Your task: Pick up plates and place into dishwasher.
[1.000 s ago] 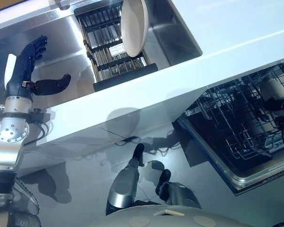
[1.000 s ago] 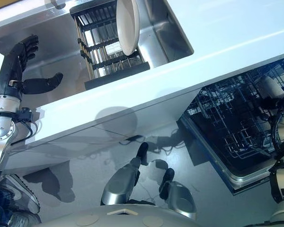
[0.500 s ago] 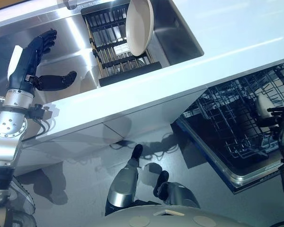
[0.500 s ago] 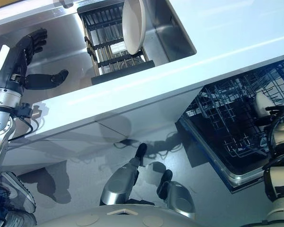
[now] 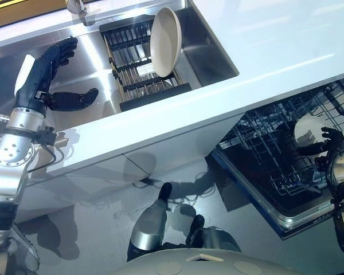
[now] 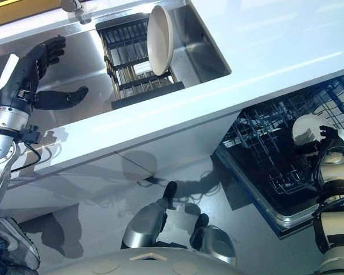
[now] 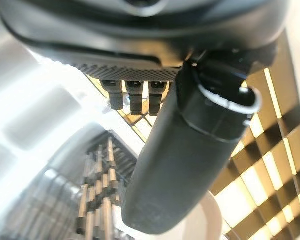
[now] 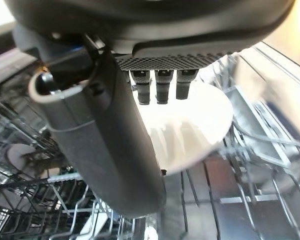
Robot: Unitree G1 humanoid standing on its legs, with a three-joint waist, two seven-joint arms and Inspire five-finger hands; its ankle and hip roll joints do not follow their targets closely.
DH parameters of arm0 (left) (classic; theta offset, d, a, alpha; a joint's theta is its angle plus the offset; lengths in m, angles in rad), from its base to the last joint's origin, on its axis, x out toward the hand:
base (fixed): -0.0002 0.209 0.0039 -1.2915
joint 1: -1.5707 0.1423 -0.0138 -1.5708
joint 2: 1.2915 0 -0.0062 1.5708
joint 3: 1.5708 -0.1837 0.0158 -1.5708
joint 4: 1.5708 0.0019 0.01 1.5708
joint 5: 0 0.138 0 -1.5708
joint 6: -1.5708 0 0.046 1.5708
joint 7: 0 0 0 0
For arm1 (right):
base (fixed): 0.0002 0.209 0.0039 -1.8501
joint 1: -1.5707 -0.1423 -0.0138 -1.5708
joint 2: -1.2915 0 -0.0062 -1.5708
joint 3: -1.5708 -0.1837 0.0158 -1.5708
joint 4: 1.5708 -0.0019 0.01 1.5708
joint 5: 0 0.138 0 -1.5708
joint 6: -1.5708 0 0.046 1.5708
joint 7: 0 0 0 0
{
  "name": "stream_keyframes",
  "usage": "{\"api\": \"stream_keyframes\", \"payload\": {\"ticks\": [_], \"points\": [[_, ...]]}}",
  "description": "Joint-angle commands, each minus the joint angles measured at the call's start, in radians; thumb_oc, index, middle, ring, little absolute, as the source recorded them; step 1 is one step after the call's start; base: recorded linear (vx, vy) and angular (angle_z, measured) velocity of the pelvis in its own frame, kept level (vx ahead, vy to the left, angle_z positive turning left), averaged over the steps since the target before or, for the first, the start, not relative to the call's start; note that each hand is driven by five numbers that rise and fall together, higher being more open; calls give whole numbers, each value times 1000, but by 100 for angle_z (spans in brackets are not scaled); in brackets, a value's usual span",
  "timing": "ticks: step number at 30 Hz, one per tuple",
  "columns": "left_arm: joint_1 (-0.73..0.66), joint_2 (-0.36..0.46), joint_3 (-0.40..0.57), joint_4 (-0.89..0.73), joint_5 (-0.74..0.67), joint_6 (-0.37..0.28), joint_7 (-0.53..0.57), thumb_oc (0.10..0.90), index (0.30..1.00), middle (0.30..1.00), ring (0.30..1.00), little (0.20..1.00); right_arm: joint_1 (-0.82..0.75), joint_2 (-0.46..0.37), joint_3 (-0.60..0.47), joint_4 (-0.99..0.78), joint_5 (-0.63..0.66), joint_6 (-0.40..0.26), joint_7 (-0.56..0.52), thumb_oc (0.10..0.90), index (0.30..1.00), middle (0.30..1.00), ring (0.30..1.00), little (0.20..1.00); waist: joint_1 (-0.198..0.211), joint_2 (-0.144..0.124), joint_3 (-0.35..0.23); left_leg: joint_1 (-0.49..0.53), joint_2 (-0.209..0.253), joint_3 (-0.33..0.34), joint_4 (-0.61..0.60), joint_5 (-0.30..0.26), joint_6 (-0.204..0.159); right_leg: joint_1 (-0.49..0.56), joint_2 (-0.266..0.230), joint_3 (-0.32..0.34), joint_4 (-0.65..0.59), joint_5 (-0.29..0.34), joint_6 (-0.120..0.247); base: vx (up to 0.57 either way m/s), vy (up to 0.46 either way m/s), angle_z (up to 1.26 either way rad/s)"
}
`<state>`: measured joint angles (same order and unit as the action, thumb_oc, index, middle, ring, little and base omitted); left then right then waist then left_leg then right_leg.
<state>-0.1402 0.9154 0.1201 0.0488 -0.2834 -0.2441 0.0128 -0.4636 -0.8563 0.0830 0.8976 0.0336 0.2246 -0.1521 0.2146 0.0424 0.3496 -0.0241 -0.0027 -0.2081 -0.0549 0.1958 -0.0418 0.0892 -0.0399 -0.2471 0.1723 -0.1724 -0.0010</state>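
Nearest the robot, at lower right, the pulled-out dishwasher rack [image 5: 275, 166] of dark wire sits over its open door. The right hand [image 6: 327, 150] is above the rack's right part, its thumb and fingers open beside a white plate [image 6: 305, 128], which is on edge among the wire tines. In the right wrist view the same plate [image 8: 190, 130] lies just past the fingertips [image 8: 157, 87], with the thumb crossing in front of it; whether the plate's lower edge rests on the rack cannot be told.

Beyond the rack, the white countertop [image 5: 286, 46] runs across the scene above the cabinet fronts.

Further back, set into the counter, is the stainless sink [image 5: 209, 48]. A black drying rack [image 5: 135, 69] stands in it, and a second, cream plate [image 5: 165, 41] stands upright on edge in the rack's right part, leaning slightly.

To the left of the rack, over the sink's steel drainer, the left hand [image 5: 46, 74] is raised with fingers extended and the thumb held out to the side, holding nothing and well apart from the cream plate. In the left wrist view the thumb [image 7: 185, 155] stands before the rack's bars.
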Motion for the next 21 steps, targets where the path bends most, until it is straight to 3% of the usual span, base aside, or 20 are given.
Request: {"api": "stream_keyframes", "payload": {"ticks": [1,11,15,21], "points": [[11,-9,75,-82,-32,-70,32,800,900,900,900,900,28,-79,25,-111,-64,-32,-83,800,900,900,900,900,-26,-38,-172,49,-38,45,13,-112,0,43,14,34,-163,131,29,-20,104,-17],[57,-34,102,-108,15,-93,66,800,900,900,900,900,149,-40,-117,-423,-158,-131,-285,800,900,900,900,900,-72,-37,-224,105,-51,91,-29,-138,26,64,2,62,-223,170,59,-46,116,-12],[66,-30,127,-100,116,-97,53,800,900,900,900,900,241,22,-201,-585,-43,-214,-246,800,900,900,900,900,-103,-31,-252,116,-55,125,-31,-144,33,57,-5,81,-237,191,71,-48,131,-18],[22,78,158,-29,195,-60,17,800,900,900,900,900,351,139,-255,-741,196,-322,-98,800,900,900,900,900,-165,-15,-281,133,-55,176,-32,-161,40,46,-13,122,-234,201,85,-25,118,-24]]}}
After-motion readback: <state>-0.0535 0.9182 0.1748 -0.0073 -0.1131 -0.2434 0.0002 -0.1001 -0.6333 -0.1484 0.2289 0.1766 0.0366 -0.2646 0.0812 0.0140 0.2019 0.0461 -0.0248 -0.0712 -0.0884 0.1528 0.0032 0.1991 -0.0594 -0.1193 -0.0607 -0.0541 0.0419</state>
